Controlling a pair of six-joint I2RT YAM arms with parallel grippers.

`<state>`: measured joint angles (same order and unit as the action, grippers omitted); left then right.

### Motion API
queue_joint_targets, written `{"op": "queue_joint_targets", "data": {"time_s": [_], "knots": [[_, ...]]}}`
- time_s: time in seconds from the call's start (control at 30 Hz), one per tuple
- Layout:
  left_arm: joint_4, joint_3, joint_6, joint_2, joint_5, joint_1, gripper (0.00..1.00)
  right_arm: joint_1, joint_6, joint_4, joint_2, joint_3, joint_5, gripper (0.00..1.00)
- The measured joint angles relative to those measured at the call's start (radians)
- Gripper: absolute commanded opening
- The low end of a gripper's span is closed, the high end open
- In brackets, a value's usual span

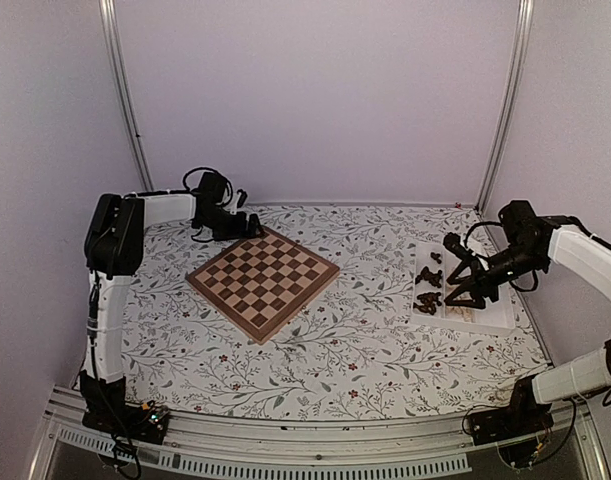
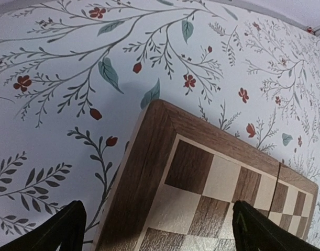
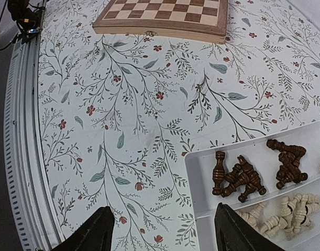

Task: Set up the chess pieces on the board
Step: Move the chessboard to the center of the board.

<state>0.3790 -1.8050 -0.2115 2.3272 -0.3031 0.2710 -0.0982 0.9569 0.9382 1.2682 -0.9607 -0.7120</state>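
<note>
The board [image 1: 263, 280] lies bare at centre left on the floral cloth, turned like a diamond. My left gripper [image 1: 251, 227] hangs open and empty over its far corner; the left wrist view shows that corner [image 2: 201, 193] between my fingertips [image 2: 70, 225]. Dark brown chess pieces [image 1: 428, 287] and pale cream chess pieces [image 1: 460, 312] lie in a white tray [image 1: 500, 318] at the right. My right gripper [image 1: 455, 275] is open and empty above the tray's near-left corner. The right wrist view shows the dark pieces [image 3: 238, 178], the cream pieces [image 3: 280, 212] and the board's edge [image 3: 165, 15].
The floral cloth [image 1: 365, 350] covers the table. Metal frame posts [image 1: 125, 95] stand at the back corners against pale walls. A metal rail [image 1: 285, 455] runs along the near edge by the arm bases.
</note>
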Motion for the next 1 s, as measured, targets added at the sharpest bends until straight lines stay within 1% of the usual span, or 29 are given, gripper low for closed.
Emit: {"op": "queue_joint_targets", "data": {"time_s": [0.13, 0.43, 0.6, 0.77, 1.0], "knots": [[0.035, -0.034, 0.047, 0.054, -0.014, 0.002, 0.99, 0.000, -0.005, -0.018, 0.021, 0.000, -0.023, 0.70], [0.063, -0.037, 0.126, 0.055, -0.098, 0.032, 0.96, 0.000, -0.014, -0.048, 0.048, 0.009, -0.058, 0.70], [0.037, 0.024, 0.186, 0.026, -0.145, 0.097, 0.93, 0.000, -0.014, -0.051, 0.061, 0.018, -0.070, 0.70], [0.031, 0.106, 0.227, -0.019, -0.224, 0.187, 0.90, 0.000, -0.011, -0.060, 0.068, 0.022, -0.084, 0.70], [0.037, 0.132, 0.264, -0.029, -0.294, 0.300, 0.88, 0.000, -0.010, -0.075, 0.075, 0.042, -0.099, 0.69]]}}
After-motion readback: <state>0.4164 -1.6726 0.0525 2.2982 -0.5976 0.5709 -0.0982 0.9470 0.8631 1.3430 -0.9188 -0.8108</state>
